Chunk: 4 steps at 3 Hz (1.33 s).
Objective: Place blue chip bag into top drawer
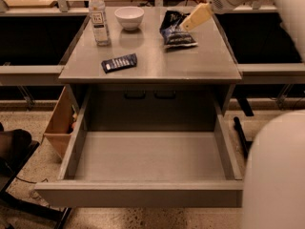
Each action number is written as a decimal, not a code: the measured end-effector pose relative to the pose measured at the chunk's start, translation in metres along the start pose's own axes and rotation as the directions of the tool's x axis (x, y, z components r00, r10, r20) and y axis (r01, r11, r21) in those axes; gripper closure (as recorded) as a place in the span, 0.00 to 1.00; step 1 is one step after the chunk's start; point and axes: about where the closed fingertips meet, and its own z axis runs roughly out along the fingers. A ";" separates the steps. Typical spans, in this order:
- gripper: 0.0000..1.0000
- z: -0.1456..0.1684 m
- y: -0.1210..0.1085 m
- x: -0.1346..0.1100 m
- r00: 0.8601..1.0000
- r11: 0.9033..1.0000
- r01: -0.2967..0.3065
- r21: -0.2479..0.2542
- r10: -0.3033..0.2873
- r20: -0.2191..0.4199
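Top drawer (143,194) hung wide open, blue chip bag (174,35) lay back-right on the cabinet top (190,66) with the gripper (194,18) still above it and on its way (open or closed, couldn't tell), so probably the grab step, needing a firm pinch next.

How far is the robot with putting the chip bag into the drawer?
Done: the drawer is pulled open. In hand: the gripper is still on its way to the bag, which lies on the cabinet top. Left: grasping it and moving it into the drawer.
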 end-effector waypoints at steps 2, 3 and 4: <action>0.00 0.104 0.004 0.020 0.987 0.986 -0.164 -0.028 0.163 -0.008; 0.02 0.151 0.021 0.026 0.967 0.963 -0.253 -0.093 0.254 0.005; 0.25 0.174 0.033 0.026 0.957 0.948 -0.286 -0.137 0.290 0.011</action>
